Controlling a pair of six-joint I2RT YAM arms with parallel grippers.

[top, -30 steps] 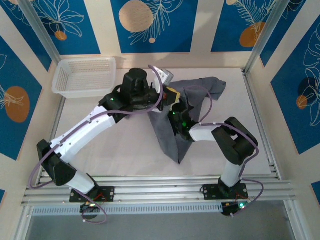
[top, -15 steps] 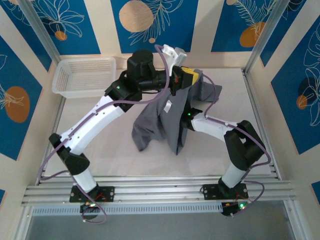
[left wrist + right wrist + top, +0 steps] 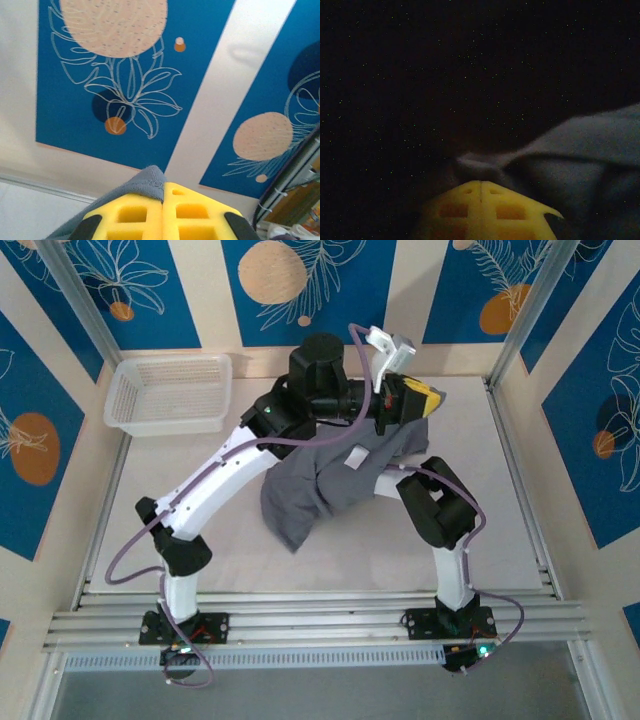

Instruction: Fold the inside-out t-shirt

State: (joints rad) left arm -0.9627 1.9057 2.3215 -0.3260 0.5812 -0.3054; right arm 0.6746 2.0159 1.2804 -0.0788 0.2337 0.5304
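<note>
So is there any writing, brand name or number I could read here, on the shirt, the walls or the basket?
No text can be read anywhere.
White neck tag on the t-shirt: too small to read.
Wall panels: leaf and circle drawings, no lettering.
Basket: no label seen.

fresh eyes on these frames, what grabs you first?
The dark grey t-shirt hangs centre of the top view, one fold pinched in the shut left tool, held high against the blue floral wall panels. The right tool is buried under the cloth, its view nearly black, shut on a bunched fold. A white mesh basket sits in the far left corner.
</note>
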